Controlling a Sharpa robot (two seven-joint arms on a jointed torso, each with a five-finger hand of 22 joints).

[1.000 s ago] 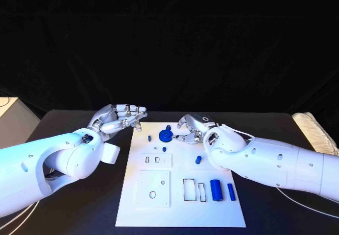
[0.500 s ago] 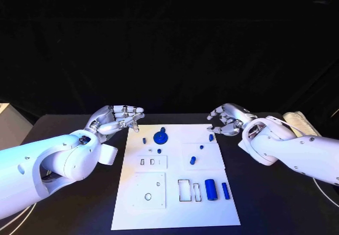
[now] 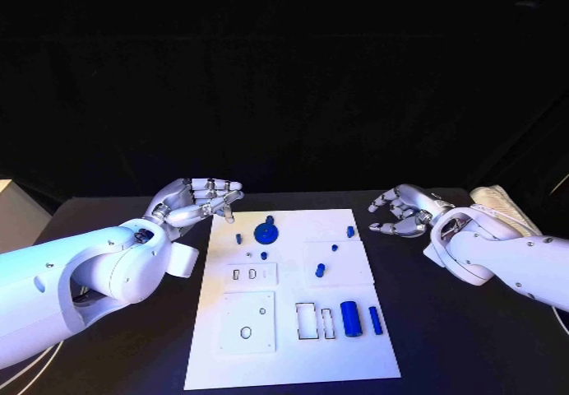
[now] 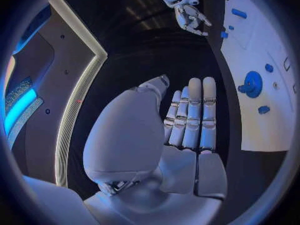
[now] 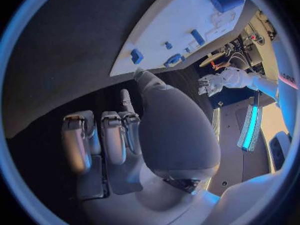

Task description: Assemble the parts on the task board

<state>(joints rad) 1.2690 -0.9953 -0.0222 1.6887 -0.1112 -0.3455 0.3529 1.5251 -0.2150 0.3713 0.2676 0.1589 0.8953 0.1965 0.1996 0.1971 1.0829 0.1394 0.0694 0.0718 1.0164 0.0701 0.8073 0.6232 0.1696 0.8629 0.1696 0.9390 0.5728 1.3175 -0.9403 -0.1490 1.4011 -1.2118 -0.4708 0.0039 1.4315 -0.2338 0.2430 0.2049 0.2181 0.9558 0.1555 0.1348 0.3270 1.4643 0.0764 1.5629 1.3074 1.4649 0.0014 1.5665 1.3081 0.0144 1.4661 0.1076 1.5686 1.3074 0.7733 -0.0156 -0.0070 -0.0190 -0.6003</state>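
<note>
The flat white rectangular task board [image 3: 290, 329] is lying in the middle of the black table [image 3: 474, 346], carrying small blue plastic parts, among them a round blue disc [image 3: 267, 233] near its far edge. The silver left hand [image 3: 196, 200] is hovering off the board's far left corner, fingers curled together, gripping nothing. The silver right hand [image 3: 407, 211] is hanging beyond the right edge, fingers loosely apart and empty.
</note>
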